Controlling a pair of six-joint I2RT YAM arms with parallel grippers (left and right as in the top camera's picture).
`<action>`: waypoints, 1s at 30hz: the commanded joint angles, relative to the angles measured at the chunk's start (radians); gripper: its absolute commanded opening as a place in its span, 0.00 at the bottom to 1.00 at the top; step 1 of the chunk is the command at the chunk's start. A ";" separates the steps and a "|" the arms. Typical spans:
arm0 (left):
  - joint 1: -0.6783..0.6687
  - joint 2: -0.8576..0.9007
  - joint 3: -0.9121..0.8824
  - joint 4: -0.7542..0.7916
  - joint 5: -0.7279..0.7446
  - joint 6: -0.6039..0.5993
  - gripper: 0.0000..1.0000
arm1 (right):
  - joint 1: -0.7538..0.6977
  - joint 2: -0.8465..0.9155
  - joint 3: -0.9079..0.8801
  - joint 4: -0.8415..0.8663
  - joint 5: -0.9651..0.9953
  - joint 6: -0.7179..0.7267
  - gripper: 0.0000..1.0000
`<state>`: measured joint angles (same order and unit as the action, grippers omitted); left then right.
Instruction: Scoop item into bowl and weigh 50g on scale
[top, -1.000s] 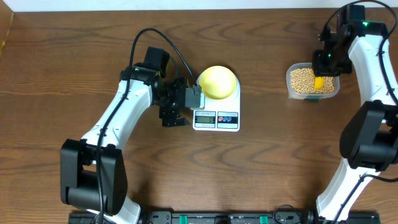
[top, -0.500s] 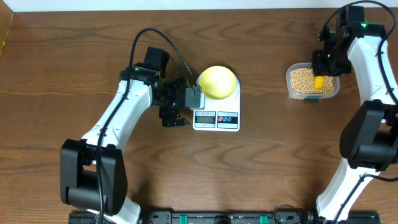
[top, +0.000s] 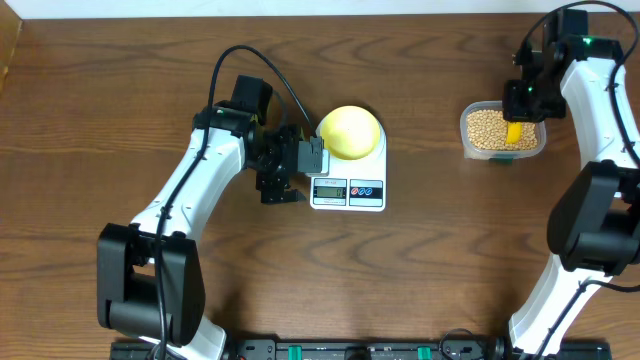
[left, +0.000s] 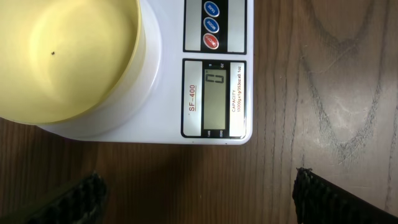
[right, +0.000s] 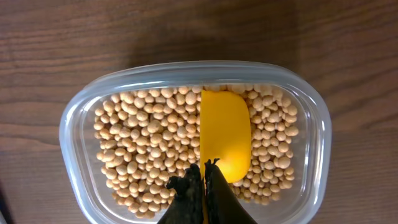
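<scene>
The right end effector (right: 203, 180) is clamped narrow on the handle of the yellow scoop (right: 225, 134), whose cup rests on the beans (right: 143, 143). The beans lie as a loose layer in a clear container (right: 73, 124) that stands on the counter (right: 62, 37) at the far right. The left end effector (left: 199, 202) is spread wide, with one dark fingertip (left: 74, 198) low at each side of the left wrist view. It hangs over bare wood just beside the left edge of the scale (left: 161, 121), next to the display (left: 214, 96), not touching it. The display reads 0. Three round buttons (left: 212, 25) sit beside it. The pale yellow bowl (left: 62, 56) stands upright on the scale's round platform, a tiny dark speck on its inner surface. Bowl and scale sit mid-counter, well apart from the container.
</scene>
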<state>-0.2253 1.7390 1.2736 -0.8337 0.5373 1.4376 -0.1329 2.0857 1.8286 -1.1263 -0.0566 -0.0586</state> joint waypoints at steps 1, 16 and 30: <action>-0.002 0.005 -0.008 -0.005 0.016 0.007 0.98 | -0.027 -0.006 -0.006 -0.005 -0.027 0.000 0.01; -0.002 0.005 -0.008 -0.005 0.016 0.007 0.98 | -0.212 -0.006 -0.150 0.095 -0.477 -0.079 0.01; -0.002 0.005 -0.008 -0.005 0.016 0.007 0.98 | -0.311 -0.006 -0.205 0.123 -0.724 -0.096 0.01</action>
<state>-0.2253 1.7390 1.2736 -0.8337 0.5377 1.4376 -0.4362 2.0766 1.6333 -0.9836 -0.6933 -0.1398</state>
